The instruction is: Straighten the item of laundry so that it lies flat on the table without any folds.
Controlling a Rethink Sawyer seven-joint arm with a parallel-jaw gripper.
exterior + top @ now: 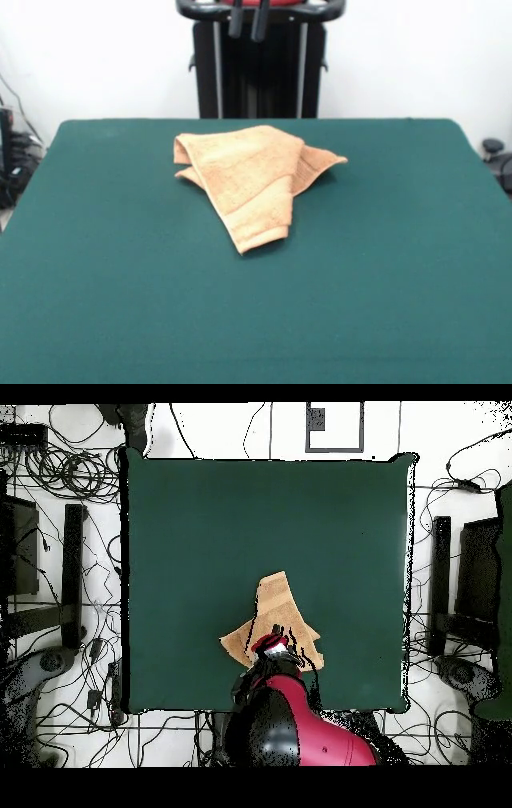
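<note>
The light orange-tan towel (250,178) lies folded over itself in a rumpled heap on the dark green table (120,288), in its far middle part. One folded flap points toward the near side and a corner sticks out to the right. In the overhead view the towel (276,609) sits near the table's (200,534) bottom edge, partly hidden by the arm. My gripper (248,24) hangs drawn back high above the table's far edge, well above the towel. Its two dark fingertips (236,22) stand apart and empty.
The black pedestal (256,80) stands behind the table's far edge. The red and black arm (290,724) reaches over the table's bottom edge in the overhead view. Cables and black stands (72,574) surround the table on the floor.
</note>
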